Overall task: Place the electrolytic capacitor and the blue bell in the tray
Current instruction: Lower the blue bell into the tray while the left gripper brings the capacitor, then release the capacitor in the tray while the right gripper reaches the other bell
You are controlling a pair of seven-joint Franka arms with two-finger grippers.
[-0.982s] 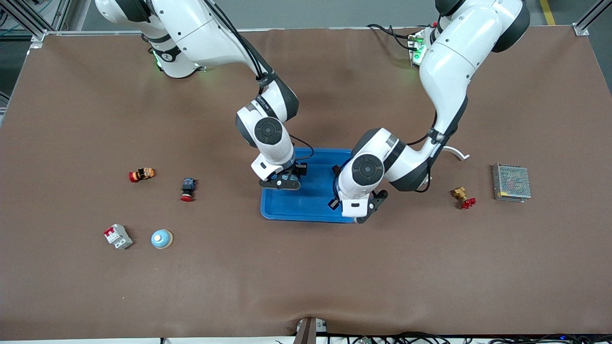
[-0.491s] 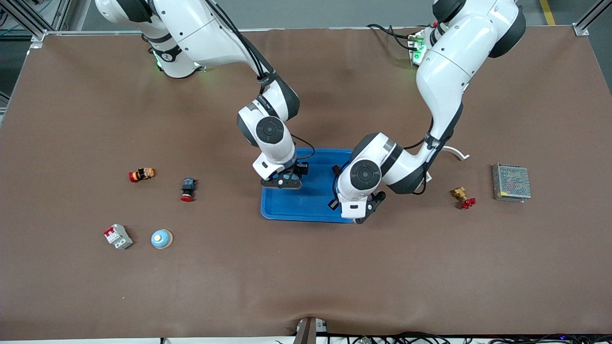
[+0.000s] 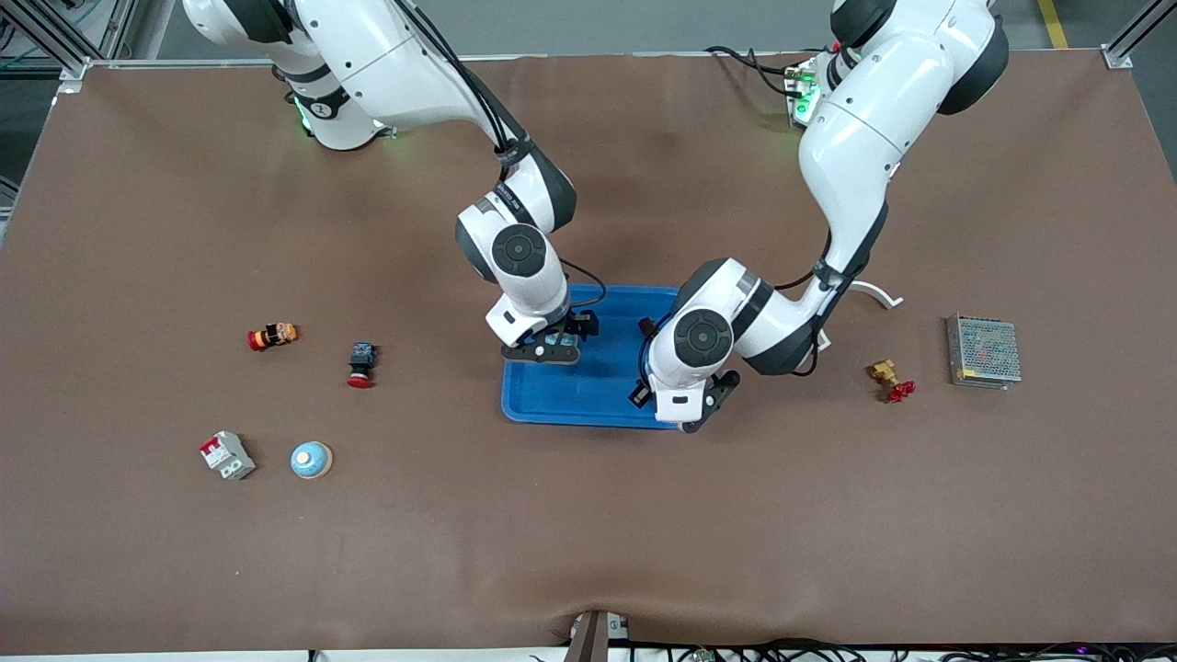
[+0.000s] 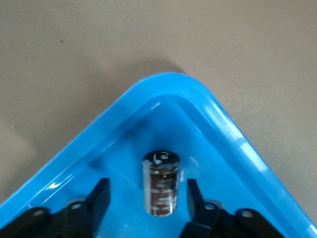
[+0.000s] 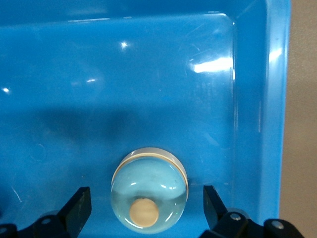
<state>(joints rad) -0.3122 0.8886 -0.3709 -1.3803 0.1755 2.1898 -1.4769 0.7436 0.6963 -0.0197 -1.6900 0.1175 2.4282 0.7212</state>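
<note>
You cannot see the capacitor or much of the bell from the front: the grippers cover them. Both wrist views cut off the tray and finger bases.

I'm looking down on a wide brown matte table covering, evenly lit from overhead, with only soft shadows. At six o'clock its edge puckers into a small wrinkle, and a tangle of dark cables runs along that edge towards five. At twelve o'clock I've got a strip of grey floor. There's a yellow painted floor line at one o'clock, and silver aluminium frame posts at eleven and one.
</note>
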